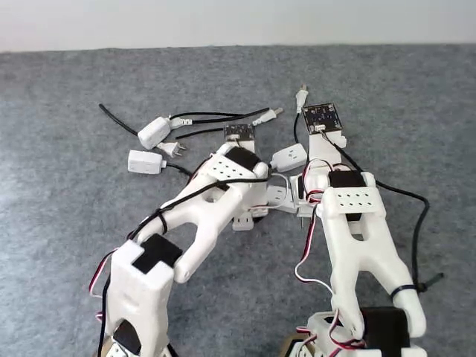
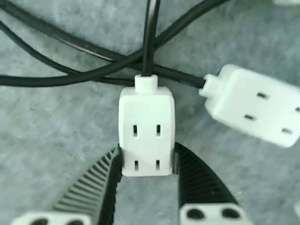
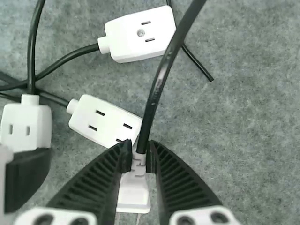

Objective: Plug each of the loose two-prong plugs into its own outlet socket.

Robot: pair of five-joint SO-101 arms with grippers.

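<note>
Seen from above, three white outlet sockets lie in the open. The far-left socket (image 1: 154, 132) and the near-left socket (image 1: 145, 161) sit at about 10 o'clock from the arms' meeting point. The centre socket (image 1: 288, 157) lies at 12 o'clock, just beyond the two wrists. Three loose plugs also lie there. A two-prong plug (image 1: 173, 149) is just beside the two left sockets. A second plug (image 1: 275, 113) lies at 12 o'clock from the centre socket, with a third plug (image 1: 302, 95) farther out still.

Black cables (image 1: 216, 117) loop between these things and cross one another at the middle. The grey mat (image 1: 416, 89) lies bare toward 3 o'clock and toward 8 o'clock. Its far edge meets a pale wall at 12 o'clock, well apart from all the sockets.

The left gripper (image 2: 146, 157) is spread to the width of a socket block, and its ribbed fingers (image 2: 101, 178) press both sides of the clamped socket (image 2: 145, 131). That socket lies flat on the mat, slots up. A neighbour socket (image 2: 255, 110) lies just beside it, apart and angled away.

The right gripper (image 3: 138, 150) is nearly closed and pinches a fourth plug (image 3: 135, 190) at the neck where its cable leaves. The plug hangs close to the neighbour socket, and I cannot tell whether they touch.
</note>
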